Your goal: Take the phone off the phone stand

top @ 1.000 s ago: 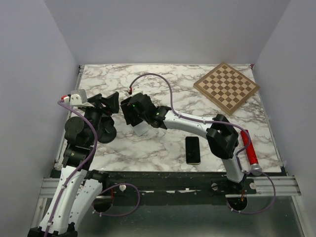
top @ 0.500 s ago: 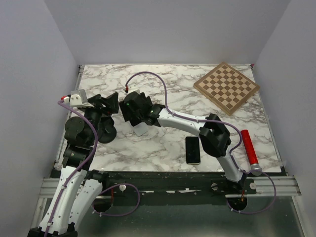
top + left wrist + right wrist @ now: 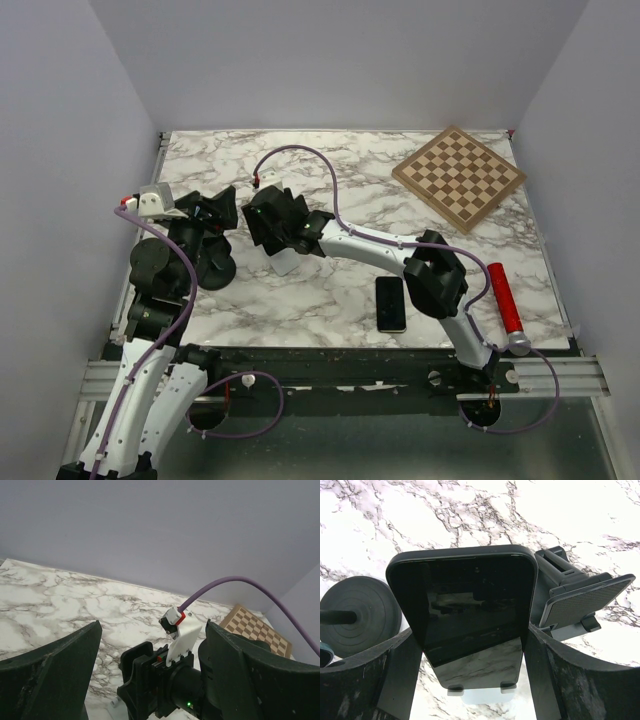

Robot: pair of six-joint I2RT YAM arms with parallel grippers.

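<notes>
Right gripper [image 3: 470, 639] is straddling the black glossy slab phone [image 3: 465, 605], fingers [image 3: 395, 670] half spread at its side edges. I cannot tell whether they are pinching it. The phone is standing long axis upright, screen facing the gripper.

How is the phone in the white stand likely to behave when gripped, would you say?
Probably stiff: the phone looks a flat rigid slab. Its glossy face reflects, so it is likely slippery. Propped only on the small white stand, it may tip if nudged.

right arm [image 3: 385, 245] swung leftward, fingers [image 3: 375, 680] of the right gripper [image 3: 470, 650] drawn closer around the phone [image 3: 462, 610]
</notes>
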